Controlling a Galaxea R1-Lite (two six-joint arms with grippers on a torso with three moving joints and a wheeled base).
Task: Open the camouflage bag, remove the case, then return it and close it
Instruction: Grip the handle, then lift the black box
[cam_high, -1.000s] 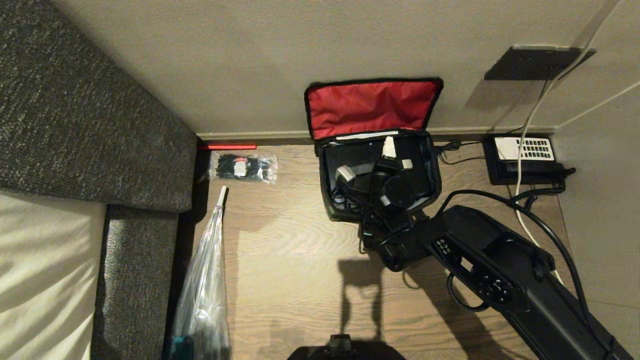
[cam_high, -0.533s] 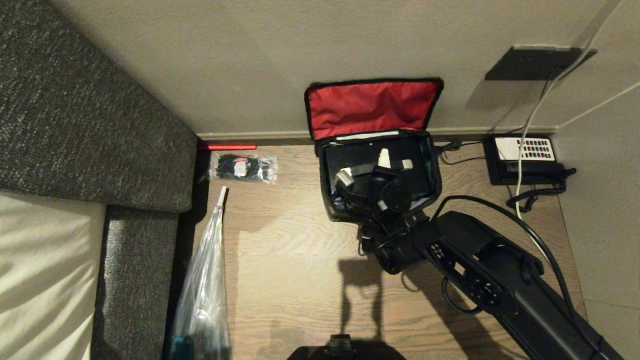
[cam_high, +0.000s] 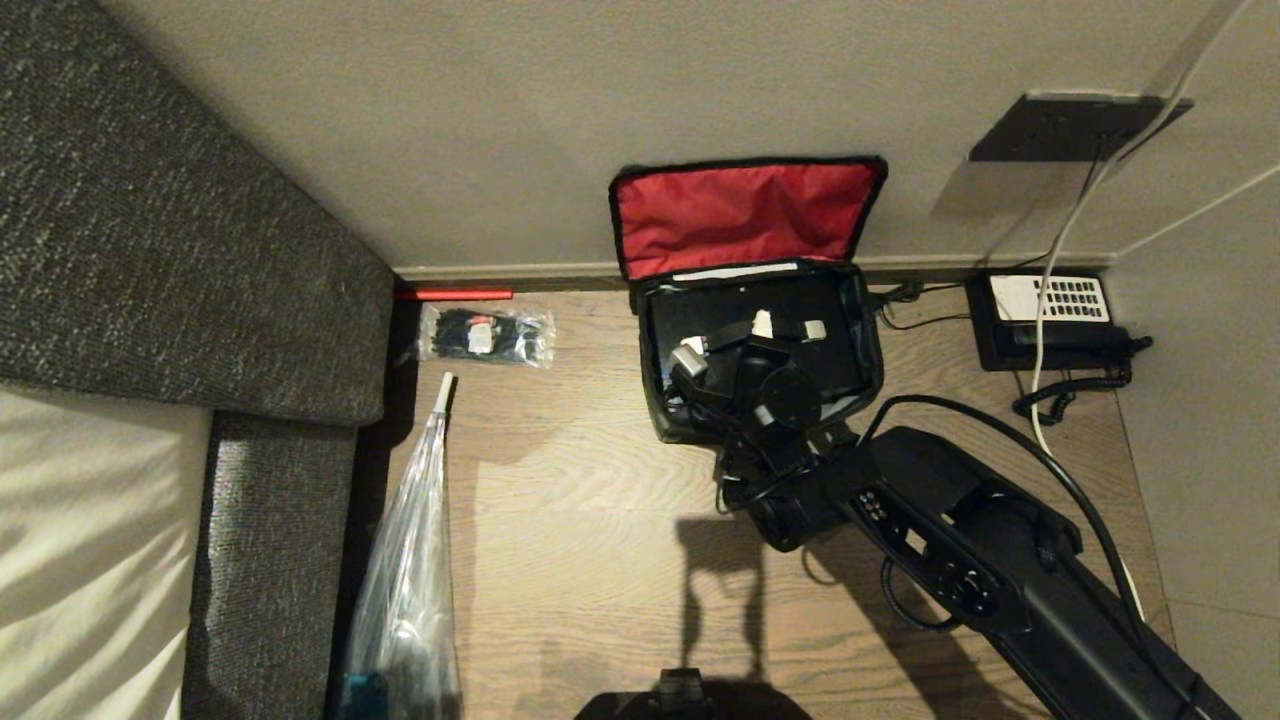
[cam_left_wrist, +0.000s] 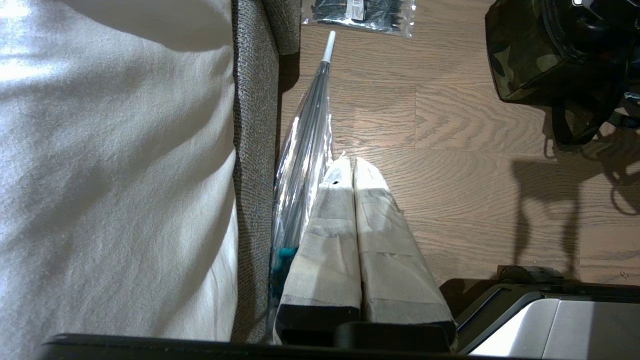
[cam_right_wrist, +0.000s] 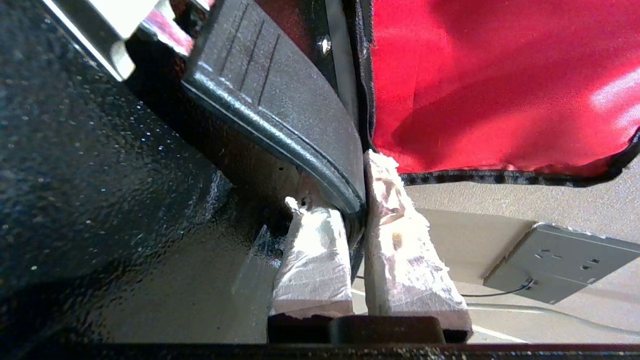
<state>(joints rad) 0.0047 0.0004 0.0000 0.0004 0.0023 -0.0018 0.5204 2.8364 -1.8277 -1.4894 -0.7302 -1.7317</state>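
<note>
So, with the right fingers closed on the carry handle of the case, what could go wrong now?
1. The right gripper pinches only the carry handle of the case, so the case may slip when lifted.
2. The case fills the camouflage bag tightly; the bag may rise with it.
3. The red lid leans on the wall and could fall forward.

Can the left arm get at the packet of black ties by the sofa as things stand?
Probably yes. The left gripper hangs shut over bare wood floor beside the clear umbrella, and the packet of black ties lies flat ahead of it with nothing between. Only reach is uncertain.
</note>
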